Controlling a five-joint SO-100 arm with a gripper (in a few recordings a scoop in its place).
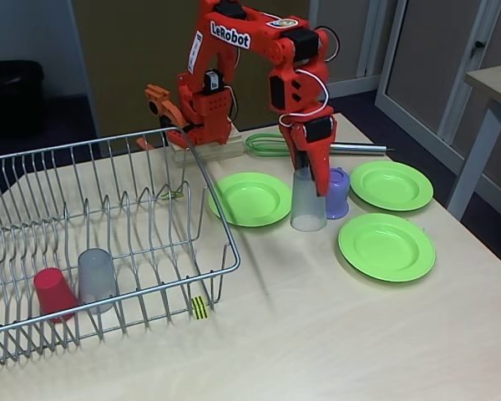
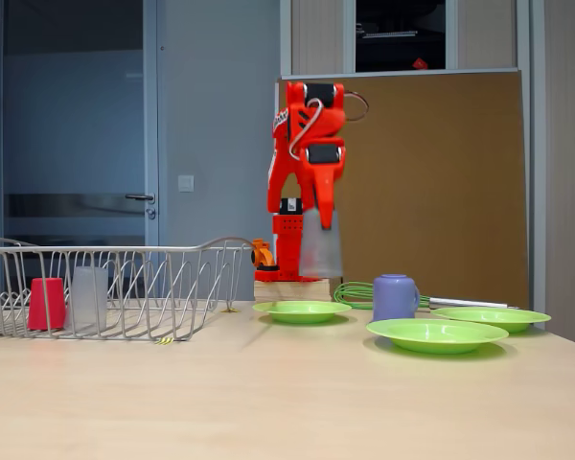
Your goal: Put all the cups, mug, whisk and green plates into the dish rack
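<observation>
— Two cups, the red cup (image 1: 55, 292) and a grey cup (image 1: 96, 279), already sit in the dish rack (image 1: 108, 242). Where's the third cup (image 1: 307, 202)?

— We have it: our gripper (image 1: 307, 171) is closed on its upper part, lifted clear of the table right of the rack, just beside the mug (image 1: 338, 192).

— Handling?

— Light, thin, slippery plastic, we'd judge; pinching near the base suits it.

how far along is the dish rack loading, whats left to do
Done: the red cup and one grey cup stand in the dish rack. In hand: the gripper holds the second grey cup lifted off the table. Left: the purple mug, the whisk and three green plates.
</observation>
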